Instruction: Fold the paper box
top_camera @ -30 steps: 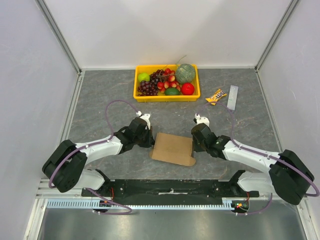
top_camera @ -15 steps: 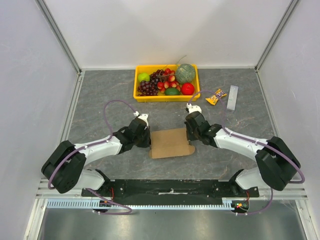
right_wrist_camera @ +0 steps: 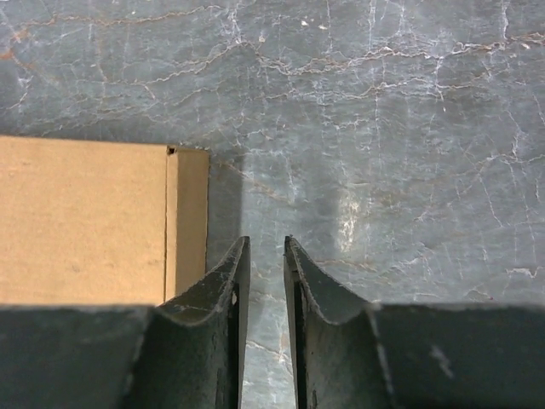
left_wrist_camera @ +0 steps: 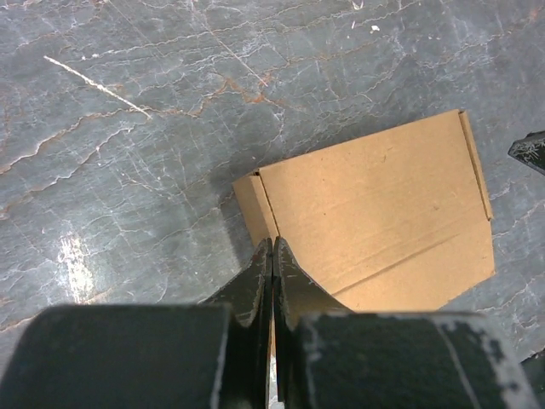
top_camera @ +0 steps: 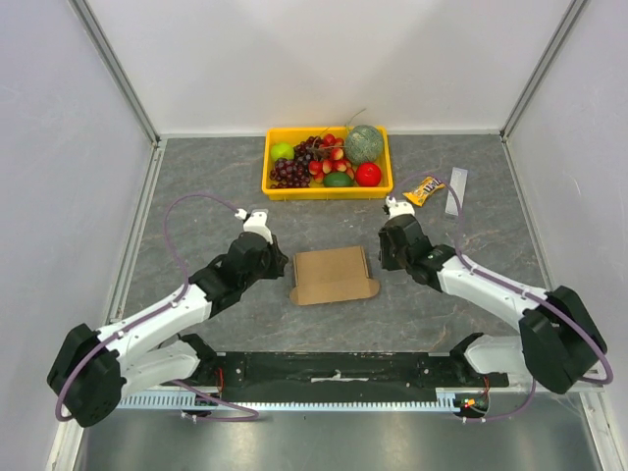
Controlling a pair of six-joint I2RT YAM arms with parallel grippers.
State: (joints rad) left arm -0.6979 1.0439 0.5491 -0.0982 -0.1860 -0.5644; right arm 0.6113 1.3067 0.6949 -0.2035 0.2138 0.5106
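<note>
The paper box [top_camera: 332, 275] is a flat brown cardboard piece lying on the grey table between both arms. My left gripper [top_camera: 284, 267] is shut at the box's left edge; in the left wrist view its tips [left_wrist_camera: 272, 242] hover over the narrow left flap of the box [left_wrist_camera: 383, 204], with nothing held. My right gripper [top_camera: 385, 260] sits just right of the box. In the right wrist view its jaws [right_wrist_camera: 264, 240] stand slightly apart over bare table, and the box's right flap [right_wrist_camera: 189, 221] lies beside the left finger.
A yellow tray [top_camera: 327, 193] of fruit stands behind the box. A small packet [top_camera: 424, 189] and a grey strip [top_camera: 456, 191] lie at the back right. White walls enclose the table on three sides.
The box has shifted back a little and turned squarer. My left arm has swung out to the left. My right gripper has drawn back to the right, off the box.
</note>
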